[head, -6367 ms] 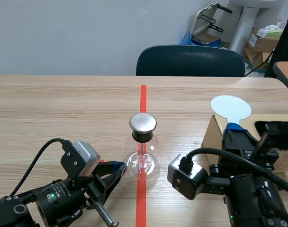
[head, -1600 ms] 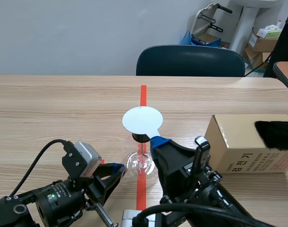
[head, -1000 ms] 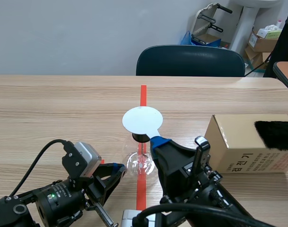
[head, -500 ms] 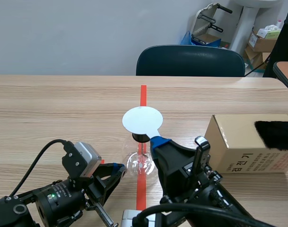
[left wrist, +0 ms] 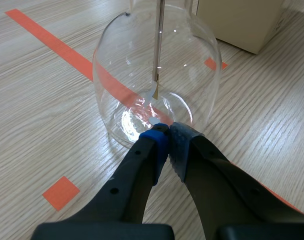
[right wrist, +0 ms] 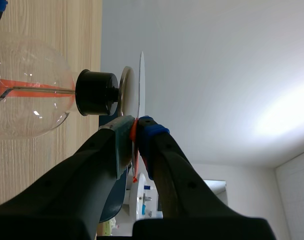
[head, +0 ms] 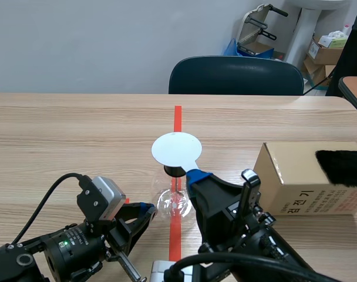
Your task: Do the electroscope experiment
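Scene view gives us a pale wooden bench (head: 78, 129) with an orange-red tape line (head: 177, 117) running toward 12 o'clock. A dark blue chair (head: 236, 76) stands beyond it against a grey wall (head: 78, 41), and there are stacked cartons (head: 328, 50) at 1 o'clock.

The electroscope (head: 177, 202) stands on the tape near the middle. It is upright, with its long axis vertical and its neck pointing up. Its clear flask holds a thin rod (left wrist: 158, 45) that hangs from the black stopper (right wrist: 96, 93).

Our right hand (head: 196, 175) is clamped on the white disc (head: 176, 149), which sits level and parallel just over the metal cap (right wrist: 126, 90). We cannot tell whether the two touch.

Our left hand (head: 148, 210), at 8 o'clock of the flask, is closed on nothing, with its tips by the base.

At 3 o'clock a closed cardboard box (head: 296, 176) carries black fur (head: 343, 167).
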Tool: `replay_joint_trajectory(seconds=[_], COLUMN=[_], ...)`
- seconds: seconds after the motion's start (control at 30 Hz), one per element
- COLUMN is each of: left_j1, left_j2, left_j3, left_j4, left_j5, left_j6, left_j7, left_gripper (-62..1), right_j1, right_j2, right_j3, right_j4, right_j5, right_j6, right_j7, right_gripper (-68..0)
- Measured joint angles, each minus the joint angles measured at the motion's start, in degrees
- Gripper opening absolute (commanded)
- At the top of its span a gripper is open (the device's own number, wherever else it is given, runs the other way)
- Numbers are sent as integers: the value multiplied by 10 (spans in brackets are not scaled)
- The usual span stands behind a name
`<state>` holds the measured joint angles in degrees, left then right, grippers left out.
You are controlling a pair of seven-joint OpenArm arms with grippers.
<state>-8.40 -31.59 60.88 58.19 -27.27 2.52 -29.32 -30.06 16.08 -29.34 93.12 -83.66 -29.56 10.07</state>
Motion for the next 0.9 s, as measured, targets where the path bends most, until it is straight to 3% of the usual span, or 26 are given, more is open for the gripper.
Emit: replay_joint_trajectory(seconds=[0.37,0.9], left_j1=[0,0], left_j2=[0,0], left_j3=[0,0], left_j4=[0,0], left_j5=[0,0], left_j6=[0,0], left_j7=[4,4], left_gripper=[-582,-582], right_j1=[0,0], right_j2=[0,0], right_j3=[0,0], right_j4=[0,0], right_j5=[0,0], right_j6=[0,0], right_j7=[-36,-306], right_gripper=[-667,-667])
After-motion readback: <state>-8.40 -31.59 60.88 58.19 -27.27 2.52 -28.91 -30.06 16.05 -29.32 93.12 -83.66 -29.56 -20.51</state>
